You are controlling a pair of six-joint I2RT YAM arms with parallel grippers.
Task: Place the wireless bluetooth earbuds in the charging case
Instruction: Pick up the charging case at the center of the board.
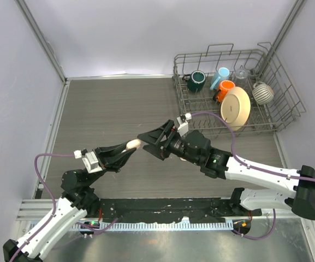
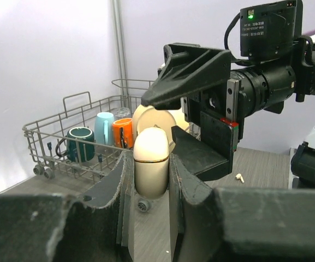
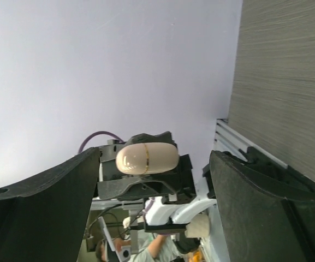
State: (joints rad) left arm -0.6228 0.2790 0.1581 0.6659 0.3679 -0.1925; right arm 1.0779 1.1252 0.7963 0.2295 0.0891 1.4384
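Case [image 2: 151,164] upright, lid shut, clamped in the left jaws above the tabletop [image 1: 119,109]. The right jaws stand wide open just beside its lid. Pinch only above the gold seam, squarely — one earbud [image 2: 239,177] (tiny) lies on the tabletop.

Cream charging case [image 2: 150,164] — lid shut, gold seam, clamped in left tool [image 2: 149,173]; tiny white earbud [image 2: 239,177] on table [image 2: 266,161].

Both arms reach inward, meeting tip to tip in mid-air. Left hand [image 1: 129,147] is clamped tight; right hand [image 1: 150,145] is spread wide, facing it.
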